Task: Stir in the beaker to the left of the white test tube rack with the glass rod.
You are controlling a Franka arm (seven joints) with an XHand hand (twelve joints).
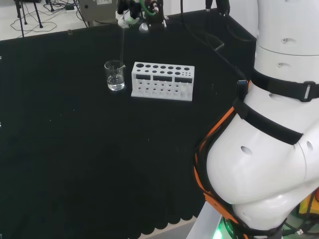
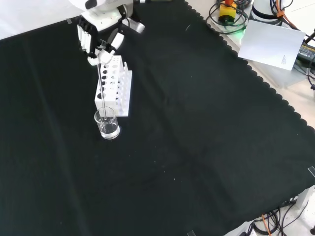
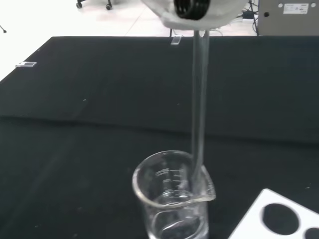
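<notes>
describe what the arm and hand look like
The arm is glossy white with bulky rounded links, wrapped with black straps and an orange cable running along its side. Small round holes dot the shells. The hand is black and white, with white fingers over dark parts.

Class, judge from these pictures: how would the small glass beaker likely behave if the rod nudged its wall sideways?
The beaker looks small and thin-walled, with little liquid, so probably light and apt to slide or tip. The glass rod, held by the robot hand, enters near the rim, giving leverage for tipping. The black cloth may limit sliding.
</notes>
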